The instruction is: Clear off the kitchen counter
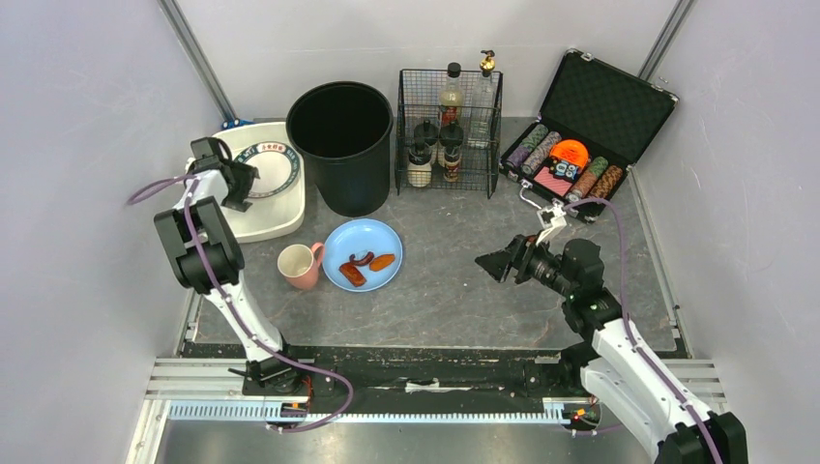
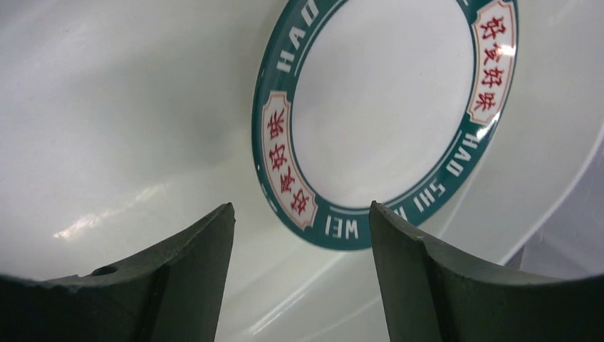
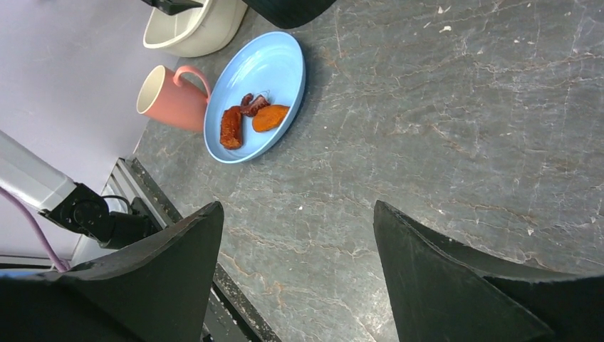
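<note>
The kitchen counter [image 1: 464, 261] [image 3: 427, 107] is dark grey mottled stone. On it stand a pink mug [image 1: 298, 264] [image 3: 167, 96] and a light blue plate [image 1: 372, 240] [image 3: 271, 64] holding several reddish-brown food pieces [image 1: 366, 265] [image 3: 249, 117]. A white basin [image 1: 280, 217] [image 2: 107, 107] at the back left contains a white plate with a green lettered rim [image 1: 271, 166] [image 2: 384, 107]. My left gripper [image 1: 238, 193] [image 2: 301, 214] hangs open just above that plate, holding nothing. My right gripper [image 1: 486, 263] [image 3: 298, 214] is open and empty over bare counter, right of the blue plate.
A tall black bucket [image 1: 346, 145] stands beside the basin. A wire basket [image 1: 450, 130] with bottles and jars is behind the middle. An open black case of poker chips [image 1: 580, 145] sits at the back right. Black rails [image 1: 435, 372] edge the counter's front.
</note>
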Motion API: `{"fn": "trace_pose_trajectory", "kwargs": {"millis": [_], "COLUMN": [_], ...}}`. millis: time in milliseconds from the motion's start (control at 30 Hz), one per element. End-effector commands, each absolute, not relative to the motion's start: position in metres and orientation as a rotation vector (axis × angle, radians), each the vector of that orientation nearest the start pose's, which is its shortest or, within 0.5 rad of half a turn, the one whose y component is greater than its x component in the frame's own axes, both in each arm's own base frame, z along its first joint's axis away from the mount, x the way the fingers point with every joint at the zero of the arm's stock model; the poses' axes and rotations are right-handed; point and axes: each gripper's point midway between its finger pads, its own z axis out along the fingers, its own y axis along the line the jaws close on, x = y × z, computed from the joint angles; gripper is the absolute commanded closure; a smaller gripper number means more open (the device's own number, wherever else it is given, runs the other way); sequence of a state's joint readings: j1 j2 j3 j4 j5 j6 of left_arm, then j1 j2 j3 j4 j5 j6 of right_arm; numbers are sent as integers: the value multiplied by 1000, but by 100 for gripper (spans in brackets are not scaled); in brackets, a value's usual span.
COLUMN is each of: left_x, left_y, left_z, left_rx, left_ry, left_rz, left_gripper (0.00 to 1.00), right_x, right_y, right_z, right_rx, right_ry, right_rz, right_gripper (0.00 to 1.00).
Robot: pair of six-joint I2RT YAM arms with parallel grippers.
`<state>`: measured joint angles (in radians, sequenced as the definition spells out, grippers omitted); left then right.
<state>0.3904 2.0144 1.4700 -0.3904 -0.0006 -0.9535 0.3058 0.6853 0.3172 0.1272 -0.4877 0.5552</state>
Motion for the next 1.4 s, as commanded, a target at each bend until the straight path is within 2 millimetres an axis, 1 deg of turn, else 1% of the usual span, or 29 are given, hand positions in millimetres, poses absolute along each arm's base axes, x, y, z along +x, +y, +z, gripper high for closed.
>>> {"fn": "trace_pose_trajectory", "kwargs": {"millis": [0,67,133,267,333,400,433,533,600,667,733,833,900,933,1133,1233,1367], "left_x": [459,452,444,424,415,406,403,393,391,391,390,383,376,373,356,343,325], "left_y": [162,154,150,147,145,143,142,134,122,106,88,66,56,49,-5,-29,-46], "left_z": [107,115,123,145,152,156,160,161,167,171,170,166,163,166,186,189,194], "left_rx": [-1453,-1422,-1383,-1300,-1263,-1221,-1208,-1194,-1170,-1131,-1079,-1028,-992,-973,-761,-658,-566], "left_ry": [1969,1982,1996,2008,2012,2024,2022,2013,1997,2011,2055,2124,2135,2136,2179,2218,2208], "left_rz": [-201,-234,-227,-179,-158,-142,-139,-165,-221,-284,-343,-413,-437,-457,-574,-612,-617], "left_gripper": [25,25,25,25,24,24,24,24,25,25,25,26,26,26,27,28,29], "right_x": [236,241,243,238,238,235,235,235,238,240,244,250,254,257,273,281,291], "right_y": [179,180,188,214,226,238,243,252,258,263,269,279,287,290,315,327,339], "right_z": [168,164,159,145,138,132,129,122,118,116,114,109,109,108,109,107,98], "right_rx": [-153,-149,-172,-233,-247,-264,-262,-252,-246,-242,-238,-234,-235,-234,-226,-231,-215], "right_ry": [1874,1890,1912,1966,1988,2003,2011,2024,2038,2052,2060,2088,2098,2103,2126,2142,2168], "right_rz": [993,957,952,983,983,1011,1022,1046,1045,1039,1030,1026,1027,1024,1038,1032,1027], "right_gripper": [19,19,19,19,19,19,19,19,19,19,19,20,20,20,22,23,26]}}
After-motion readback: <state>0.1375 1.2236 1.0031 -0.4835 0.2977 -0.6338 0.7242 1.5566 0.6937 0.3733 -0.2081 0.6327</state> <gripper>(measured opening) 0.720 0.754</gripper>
